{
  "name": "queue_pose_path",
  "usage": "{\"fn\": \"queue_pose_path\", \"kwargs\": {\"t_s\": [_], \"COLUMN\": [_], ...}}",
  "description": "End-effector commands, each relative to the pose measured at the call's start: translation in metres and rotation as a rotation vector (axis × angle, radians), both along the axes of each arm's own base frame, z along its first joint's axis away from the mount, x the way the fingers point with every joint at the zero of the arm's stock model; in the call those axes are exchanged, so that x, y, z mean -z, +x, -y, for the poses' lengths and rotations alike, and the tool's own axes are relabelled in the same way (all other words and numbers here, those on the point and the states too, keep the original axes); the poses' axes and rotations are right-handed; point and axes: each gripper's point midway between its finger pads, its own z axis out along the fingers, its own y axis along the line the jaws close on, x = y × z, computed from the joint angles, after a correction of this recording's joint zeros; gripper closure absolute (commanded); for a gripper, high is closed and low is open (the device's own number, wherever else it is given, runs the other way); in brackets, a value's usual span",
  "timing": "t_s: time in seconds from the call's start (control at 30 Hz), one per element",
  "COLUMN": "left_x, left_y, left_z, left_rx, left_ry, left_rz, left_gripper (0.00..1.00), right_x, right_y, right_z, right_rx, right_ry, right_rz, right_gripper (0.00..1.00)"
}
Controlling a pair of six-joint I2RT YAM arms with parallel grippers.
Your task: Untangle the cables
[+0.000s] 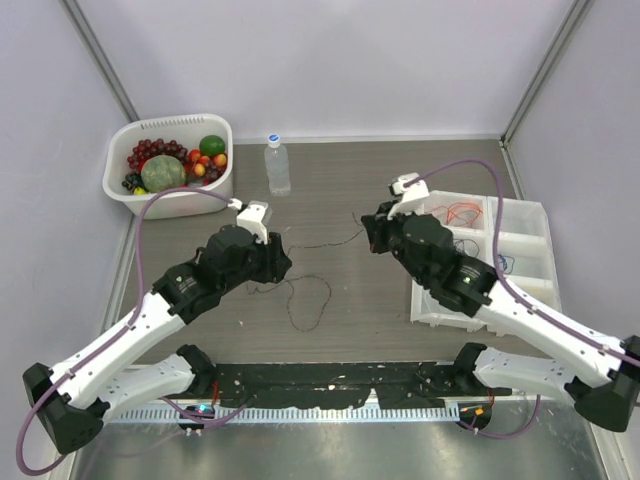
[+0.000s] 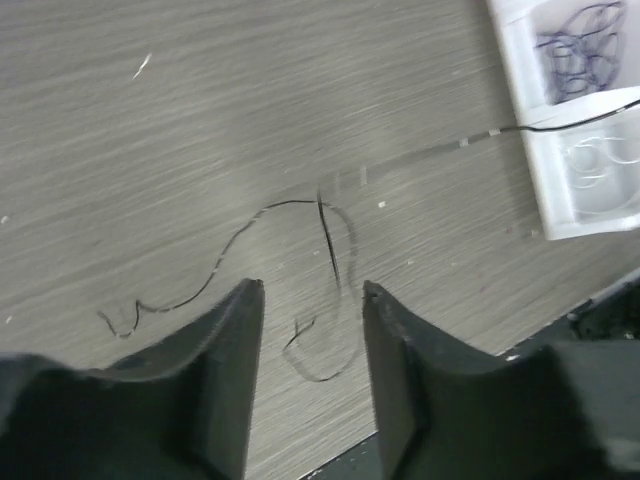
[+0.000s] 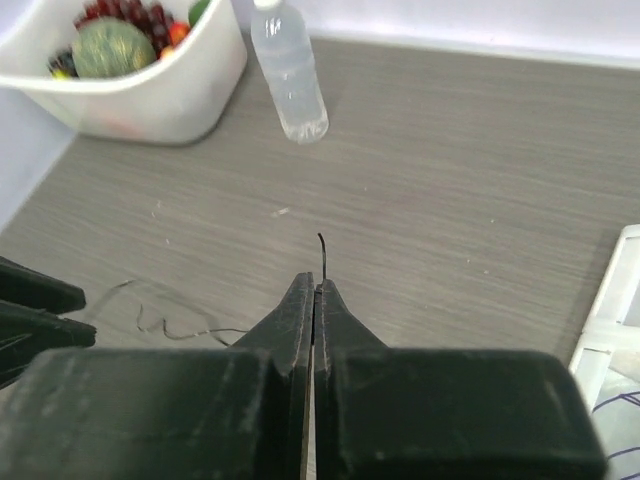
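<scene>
white basket (image 1: 181,206) at upper left holds fruit (image 1: 165,172); divided tray (image 1: 527,256) at right holds red cables (image 1: 462,213) and blue cables (image 1: 506,263). the black cable (image 1: 318,245) runs left-right across the table's middle, its right end pinched in the right gripper (image 3: 315,285). the left gripper (image 2: 312,290) stands narrowly parted, empty, above the cable's loops.

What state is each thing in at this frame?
black cable: slack, looped, one end pinched
left gripper: open above black cable, gripping nothing
right gripper: shut on black cable
water bottle: upright, capped
fruit basket: full
divided tray: colored wires in compartments
</scene>
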Motion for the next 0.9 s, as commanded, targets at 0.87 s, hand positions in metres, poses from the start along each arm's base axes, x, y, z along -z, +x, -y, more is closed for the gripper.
{"fn": "queue_pose_path", "kwargs": {"t_s": [0.87], "left_x": [0.154], "left_y": [-0.017], "left_z": [-0.014], "left_rx": [-0.203], "left_ry": [-0.099], "left_rz": [-0.239], "left_gripper": [0.33], "right_x": [0.237], "right_y": [0.004], "right_z": [-0.110], "right_rx": [-0.290], "right_ry": [-0.089], "right_rz": [-0.698], "right_gripper": [0.78]}}
